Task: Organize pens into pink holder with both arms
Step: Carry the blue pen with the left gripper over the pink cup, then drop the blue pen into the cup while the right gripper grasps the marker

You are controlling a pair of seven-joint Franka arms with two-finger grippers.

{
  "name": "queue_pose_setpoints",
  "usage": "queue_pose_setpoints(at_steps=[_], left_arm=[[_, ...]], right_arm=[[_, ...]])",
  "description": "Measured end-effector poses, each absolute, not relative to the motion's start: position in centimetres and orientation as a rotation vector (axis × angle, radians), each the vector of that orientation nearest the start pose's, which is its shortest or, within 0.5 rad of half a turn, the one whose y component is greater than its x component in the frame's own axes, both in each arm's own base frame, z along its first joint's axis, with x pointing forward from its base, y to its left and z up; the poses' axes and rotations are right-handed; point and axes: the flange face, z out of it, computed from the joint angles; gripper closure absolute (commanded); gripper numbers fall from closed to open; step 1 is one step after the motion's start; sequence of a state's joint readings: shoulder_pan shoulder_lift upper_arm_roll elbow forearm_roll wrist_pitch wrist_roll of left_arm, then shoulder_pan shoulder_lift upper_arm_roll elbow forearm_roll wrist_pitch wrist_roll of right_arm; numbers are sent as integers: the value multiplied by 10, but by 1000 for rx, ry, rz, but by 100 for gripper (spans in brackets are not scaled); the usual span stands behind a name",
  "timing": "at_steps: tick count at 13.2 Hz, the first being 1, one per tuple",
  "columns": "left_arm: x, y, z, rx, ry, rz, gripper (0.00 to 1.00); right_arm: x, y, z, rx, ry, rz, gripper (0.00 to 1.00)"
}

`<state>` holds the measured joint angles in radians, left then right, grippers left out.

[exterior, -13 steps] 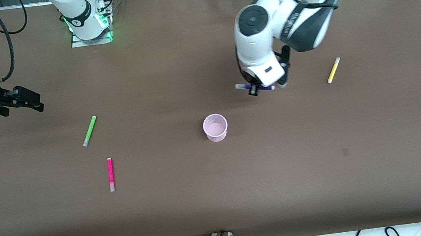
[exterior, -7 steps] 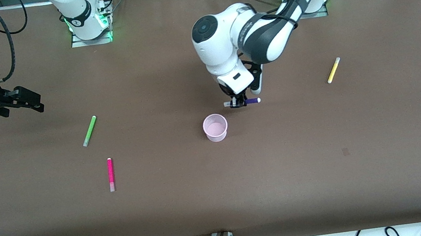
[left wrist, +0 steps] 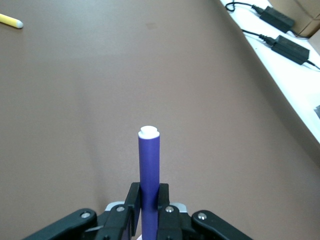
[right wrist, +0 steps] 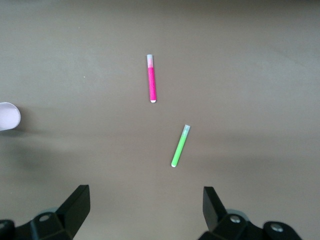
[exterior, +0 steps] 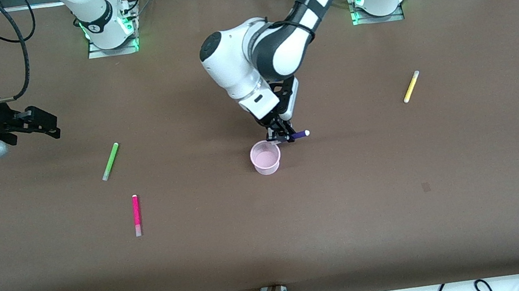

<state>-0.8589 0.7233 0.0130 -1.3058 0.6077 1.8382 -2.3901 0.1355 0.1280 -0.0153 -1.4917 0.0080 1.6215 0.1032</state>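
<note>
My left gripper (exterior: 283,137): clamped tight on the dark purple marker pen with pale end caps (exterior: 299,135), gripped near its middle. It hangs in the middle of the front view, over the brown table (exterior: 399,197) just above the cup's rim.
Pen's long axis: level with the table, running across the frame. One free end pokes out from my fingers toward the left arm's end of the table, away from the cup. In the left wrist view the shaft (left wrist: 148,175) stands straight out between the jaws.
Pale pink translucent round plastic holder (exterior: 267,167): upright and empty at the centre of the frame, just below my left gripper and a little toward the right arm's end.
What the next move turns on: I judge that the pen must tip from level to upright and shift over the cup mouth. Let go as it lies, it would likely land across the rim or beside it.
My right gripper (exterior: 46,127): spread wide and empty, waiting in the air near the left edge of the frame at the right arm's end.
Lime green pen (exterior: 110,161): on the table below my right gripper.
Magenta pink pen (exterior: 137,215): lower in the frame, nearer the camera than the green one. My right arm is the nearer one for both.
Yellow pen (exterior: 411,86): flat on the table toward the left arm's end, well apart from the cup.
</note>
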Motion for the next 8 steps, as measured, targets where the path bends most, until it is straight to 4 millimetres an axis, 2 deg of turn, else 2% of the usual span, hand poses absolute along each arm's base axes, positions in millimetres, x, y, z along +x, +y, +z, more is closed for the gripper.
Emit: queue_pose_setpoints(at_steps=[3,5,7,8], left_arm=[[515,-519,301,-2255,-1724,-911,100],[514,-522,290,-2255,-1692,-939,100],[511,-530,288,-2270,-1662,-980,100],[508,-535,288,-2280,-1643,-1005,100]], right_arm=[[605,65,566,-3153,-5,62,0],[620,64,530,-3205,-21,133,0],[634,66,487,-3248,-46,212,0],[640,68,474,-3250,-52,215,0]])
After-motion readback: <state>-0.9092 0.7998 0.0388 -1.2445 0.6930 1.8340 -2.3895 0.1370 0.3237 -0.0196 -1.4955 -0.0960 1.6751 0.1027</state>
